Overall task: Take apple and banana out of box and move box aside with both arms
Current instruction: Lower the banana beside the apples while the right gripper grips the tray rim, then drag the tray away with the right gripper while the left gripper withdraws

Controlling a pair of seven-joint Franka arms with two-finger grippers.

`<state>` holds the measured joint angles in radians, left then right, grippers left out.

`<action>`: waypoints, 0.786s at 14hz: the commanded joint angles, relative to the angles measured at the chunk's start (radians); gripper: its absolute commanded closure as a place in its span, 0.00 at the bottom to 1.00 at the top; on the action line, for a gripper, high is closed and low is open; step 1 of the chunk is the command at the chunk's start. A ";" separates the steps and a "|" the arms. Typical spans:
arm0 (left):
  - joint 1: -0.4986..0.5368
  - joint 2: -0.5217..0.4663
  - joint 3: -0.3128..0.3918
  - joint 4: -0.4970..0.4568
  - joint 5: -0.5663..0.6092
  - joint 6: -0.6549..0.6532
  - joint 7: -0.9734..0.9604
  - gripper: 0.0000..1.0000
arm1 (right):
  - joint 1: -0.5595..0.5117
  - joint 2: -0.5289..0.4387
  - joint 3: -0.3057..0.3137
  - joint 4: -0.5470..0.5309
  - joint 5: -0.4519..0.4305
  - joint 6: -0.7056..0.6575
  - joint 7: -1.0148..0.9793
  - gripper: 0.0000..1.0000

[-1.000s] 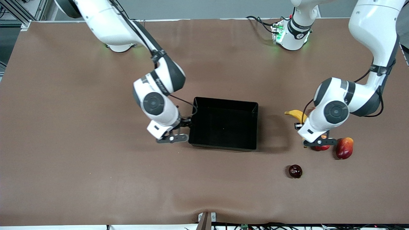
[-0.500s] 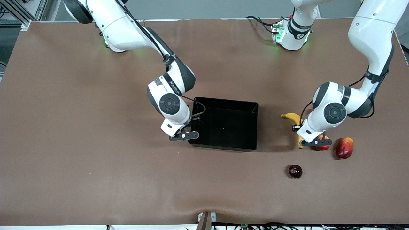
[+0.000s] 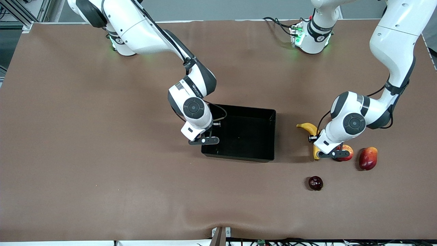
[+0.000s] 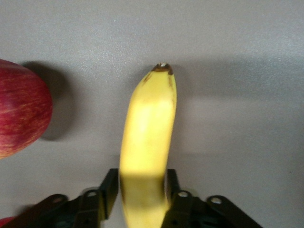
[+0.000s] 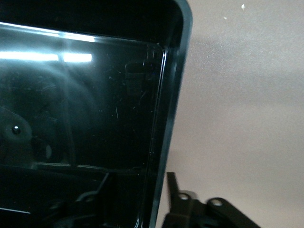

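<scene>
The black box (image 3: 239,108) stands mid-table. My right gripper (image 3: 204,140) is open over the box wall at the right arm's end. In the right wrist view (image 5: 137,183) one finger is inside that wall (image 5: 166,118) and one outside. The yellow banana (image 3: 307,127) lies toward the left arm's end, beside the red and yellow apple (image 3: 346,150). My left gripper (image 3: 332,154) is shut on the banana. In the left wrist view (image 4: 141,178) its fingers press both sides of the banana (image 4: 147,128), with the apple (image 4: 19,114) close beside.
A red mango (image 3: 368,158) lies beside the apple, toward the left arm's end. A small dark maroon fruit (image 3: 315,183) lies nearer the front camera than the banana. The brown table (image 3: 102,171) stretches wide toward the right arm's end.
My right gripper moved from beside the box to over its wall. My left gripper moved lower and toward the box, and the banana's tip shifted with it.
</scene>
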<state>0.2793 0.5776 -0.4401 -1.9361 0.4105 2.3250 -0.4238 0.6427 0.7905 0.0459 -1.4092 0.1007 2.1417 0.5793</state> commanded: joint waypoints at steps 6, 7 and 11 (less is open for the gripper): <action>0.011 -0.163 -0.037 0.104 0.005 -0.177 -0.003 0.00 | -0.046 -0.077 -0.011 -0.010 -0.001 -0.043 0.005 1.00; 0.009 -0.188 -0.040 0.142 0.005 -0.228 -0.001 0.00 | -0.058 -0.108 -0.011 -0.011 -0.001 -0.061 0.005 1.00; 0.011 -0.220 -0.084 0.369 -0.024 -0.517 0.003 0.00 | -0.208 -0.244 -0.008 -0.013 0.010 -0.178 0.005 1.00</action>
<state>0.2826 0.3559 -0.5043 -1.6730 0.4066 1.9386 -0.4241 0.5272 0.6486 0.0163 -1.3950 0.0984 2.0240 0.5840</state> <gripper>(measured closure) 0.000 0.965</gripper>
